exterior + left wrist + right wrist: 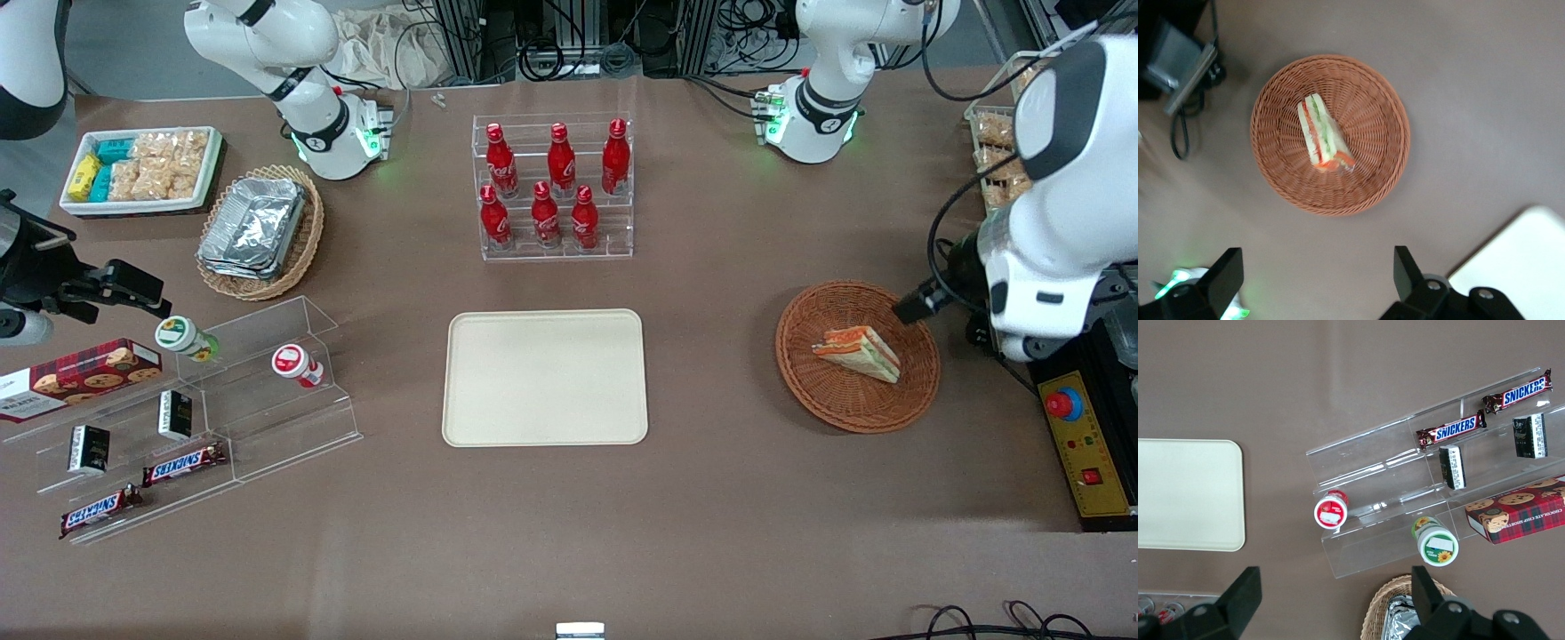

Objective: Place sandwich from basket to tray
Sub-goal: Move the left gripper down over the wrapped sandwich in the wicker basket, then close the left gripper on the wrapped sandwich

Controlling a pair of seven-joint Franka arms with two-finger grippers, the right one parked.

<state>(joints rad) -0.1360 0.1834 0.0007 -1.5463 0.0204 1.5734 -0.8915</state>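
The sandwich [859, 352] [1323, 134] lies in the basket [916, 391] [1375, 100] at the frame's right in the front view. The tray [544, 377] [1519, 267] sits mid-frame, well apart. The gripper [1318, 277] hangs above the basket, fingers [1408, 269] spread wide, grasping nothing.

Bare table between basket [858, 356] and tray [545, 377], tool [1318, 277] spread wide above basket

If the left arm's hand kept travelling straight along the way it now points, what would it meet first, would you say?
Probably bare brown table just beside the round reddish-brown wicker basket; the open hand hangs above, short of the triangular white-bread sandwich, though depth is unclear.
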